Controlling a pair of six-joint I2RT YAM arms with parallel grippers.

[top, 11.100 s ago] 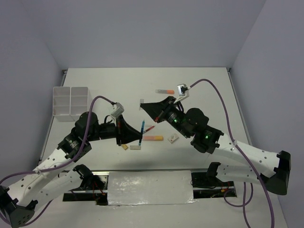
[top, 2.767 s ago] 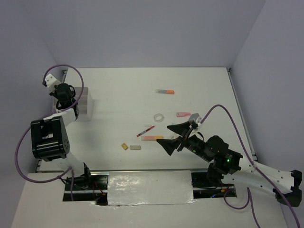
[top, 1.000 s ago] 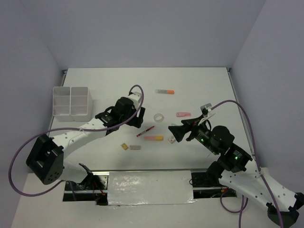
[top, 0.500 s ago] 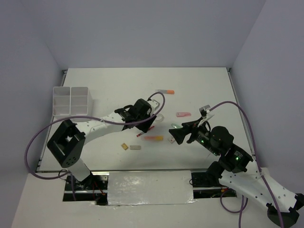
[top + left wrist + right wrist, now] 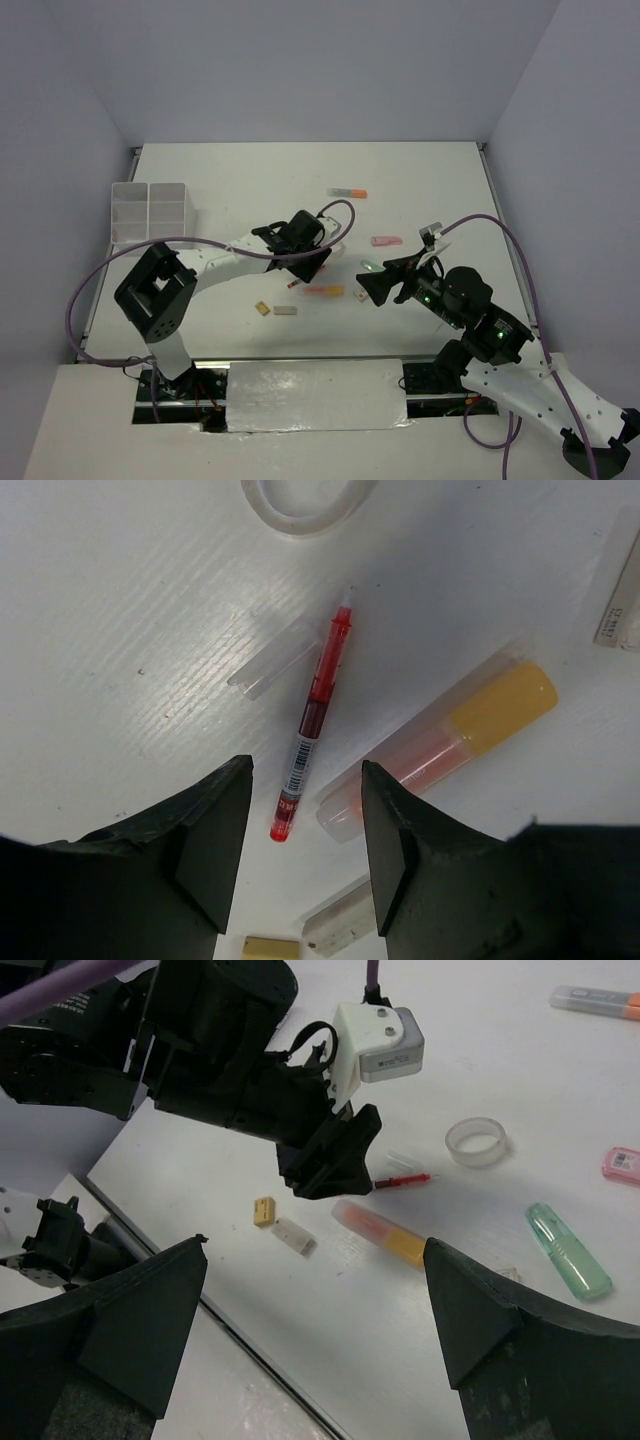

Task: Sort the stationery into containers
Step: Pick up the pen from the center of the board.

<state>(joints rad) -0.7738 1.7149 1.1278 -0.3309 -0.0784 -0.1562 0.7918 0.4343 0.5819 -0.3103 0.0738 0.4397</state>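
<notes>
The red pen (image 5: pixel 312 705) lies on the table beside a clear cap (image 5: pixel 272 658). My left gripper (image 5: pixel 305 770) hangs just above it, open, the pen's lower end between the two fingers without touching either. In the top view that gripper (image 5: pixel 305 268) covers most of the pen. An orange marker (image 5: pixel 450 735) lies right of the pen and the tape ring (image 5: pixel 270 505) beyond it. My right gripper (image 5: pixel 315 1243) is wide open and empty above the table, right of the orange marker (image 5: pixel 323 291). The containers (image 5: pixel 150 232) stand at the far left.
A green marker (image 5: pixel 568 1251), a pink eraser (image 5: pixel 622 1163) and an orange-grey marker (image 5: pixel 595 1000) lie to the right and back. A tan eraser (image 5: pixel 264 1210) and a grey eraser (image 5: pixel 295 1236) lie near the front edge. A white eraser (image 5: pixel 358 295) sits by the orange marker.
My left arm has swung right and come down over the red pen, and its jaws have widened. The right arm has moved down and to the right.
</notes>
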